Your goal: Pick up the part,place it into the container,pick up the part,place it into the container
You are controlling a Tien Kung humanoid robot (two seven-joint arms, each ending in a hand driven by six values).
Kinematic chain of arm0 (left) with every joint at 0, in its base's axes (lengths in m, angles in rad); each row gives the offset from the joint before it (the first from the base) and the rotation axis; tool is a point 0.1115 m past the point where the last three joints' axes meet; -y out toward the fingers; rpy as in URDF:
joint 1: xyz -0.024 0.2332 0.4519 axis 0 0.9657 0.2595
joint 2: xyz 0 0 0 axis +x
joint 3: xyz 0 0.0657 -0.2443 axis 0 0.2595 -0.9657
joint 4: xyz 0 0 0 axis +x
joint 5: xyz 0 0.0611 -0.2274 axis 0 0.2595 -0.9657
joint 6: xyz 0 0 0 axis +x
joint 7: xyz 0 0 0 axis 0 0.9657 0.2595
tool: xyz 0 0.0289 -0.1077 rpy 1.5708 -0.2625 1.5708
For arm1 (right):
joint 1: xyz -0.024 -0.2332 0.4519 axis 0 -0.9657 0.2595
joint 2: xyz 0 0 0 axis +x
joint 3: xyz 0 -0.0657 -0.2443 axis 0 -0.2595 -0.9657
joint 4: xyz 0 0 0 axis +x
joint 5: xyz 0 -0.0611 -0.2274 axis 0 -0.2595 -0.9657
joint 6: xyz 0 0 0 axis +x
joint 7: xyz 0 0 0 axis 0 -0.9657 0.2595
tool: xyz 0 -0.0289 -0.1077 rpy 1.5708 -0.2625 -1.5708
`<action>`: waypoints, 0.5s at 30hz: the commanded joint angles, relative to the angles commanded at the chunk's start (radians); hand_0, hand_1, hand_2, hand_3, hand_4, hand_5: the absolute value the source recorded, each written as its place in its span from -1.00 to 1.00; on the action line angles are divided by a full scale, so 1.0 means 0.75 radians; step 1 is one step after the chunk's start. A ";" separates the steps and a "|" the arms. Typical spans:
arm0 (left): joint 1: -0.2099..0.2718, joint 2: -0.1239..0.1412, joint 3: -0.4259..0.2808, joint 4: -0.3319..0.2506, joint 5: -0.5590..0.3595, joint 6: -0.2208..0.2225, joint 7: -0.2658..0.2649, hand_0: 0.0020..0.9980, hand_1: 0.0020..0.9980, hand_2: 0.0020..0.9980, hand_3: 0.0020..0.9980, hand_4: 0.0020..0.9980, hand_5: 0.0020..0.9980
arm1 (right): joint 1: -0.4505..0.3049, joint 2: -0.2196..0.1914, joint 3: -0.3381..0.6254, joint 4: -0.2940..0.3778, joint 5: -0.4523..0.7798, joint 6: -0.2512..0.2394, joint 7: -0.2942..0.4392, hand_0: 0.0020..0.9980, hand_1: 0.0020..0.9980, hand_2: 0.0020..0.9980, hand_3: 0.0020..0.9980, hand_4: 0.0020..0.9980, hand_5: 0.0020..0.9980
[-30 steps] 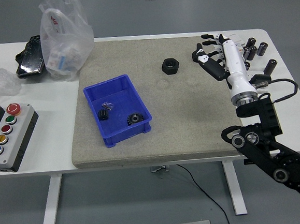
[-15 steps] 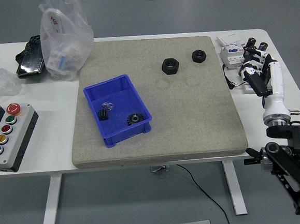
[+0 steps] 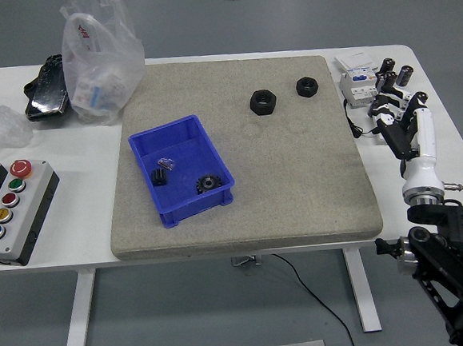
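Two black nuts, a larger nut (image 3: 263, 102) and a smaller nut (image 3: 307, 87), are sitting on the grey mat (image 3: 296, 184); three small parts are lying in the blue bin (image 3: 181, 170); the right hand (image 3: 400, 124) is hovering empty, fingers spread, beyond the mat's right edge

One high head view looks forward and down over the table (image 3: 52, 235); nothing closer.
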 joint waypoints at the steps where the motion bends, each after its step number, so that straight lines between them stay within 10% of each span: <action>1: 0.006 0.000 -0.004 0.000 -0.001 0.000 0.000 0.42 0.21 0.17 0.34 0.50 -0.04 | -0.005 0.001 0.003 0.001 0.000 0.000 0.002 -0.28 0.06 0.29 0.37 0.10 -0.23; 15: 0.059 -0.025 -0.063 0.000 -0.016 0.003 0.004 0.42 0.20 0.16 0.35 0.49 -0.06 | -0.036 0.000 0.030 0.021 -0.010 0.000 0.009 -0.27 0.04 0.29 0.36 0.11 -0.24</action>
